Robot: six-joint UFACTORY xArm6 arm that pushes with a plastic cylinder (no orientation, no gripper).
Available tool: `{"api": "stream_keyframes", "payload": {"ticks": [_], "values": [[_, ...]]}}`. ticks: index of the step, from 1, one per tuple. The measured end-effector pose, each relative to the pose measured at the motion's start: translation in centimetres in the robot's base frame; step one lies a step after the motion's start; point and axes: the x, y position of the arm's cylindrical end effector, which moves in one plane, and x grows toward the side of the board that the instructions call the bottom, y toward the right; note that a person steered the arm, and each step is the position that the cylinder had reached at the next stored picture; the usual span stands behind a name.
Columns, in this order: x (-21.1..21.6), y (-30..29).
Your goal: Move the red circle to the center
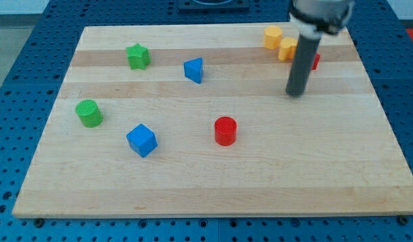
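The red circle (225,130) is a short red cylinder standing on the wooden board (213,181), a little below the board's middle. My tip (297,93) is the lower end of the dark rod, which comes down from the view's top right. The tip is up and to the right of the red circle, well apart from it and touching no block. A second red block (315,62) shows only as a sliver behind the rod, so its shape cannot be made out.
Two yellow blocks (272,36) (287,48) sit near the top right, left of the rod. A blue triangle (193,70) and a green star (138,56) lie at the upper left. A green cylinder (89,113) and a blue cube (141,140) lie at the left.
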Motion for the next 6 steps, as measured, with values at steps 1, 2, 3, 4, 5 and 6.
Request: {"api": "stream_keyframes", "payload": {"ticks": [1,2,3,4,5,6], "values": [[8.3,-4.5],[7.6,-13.3],[1.8,-14.5],[-2.9,-14.1],[-3.3,-14.2],[-3.4,-15.2]]}}
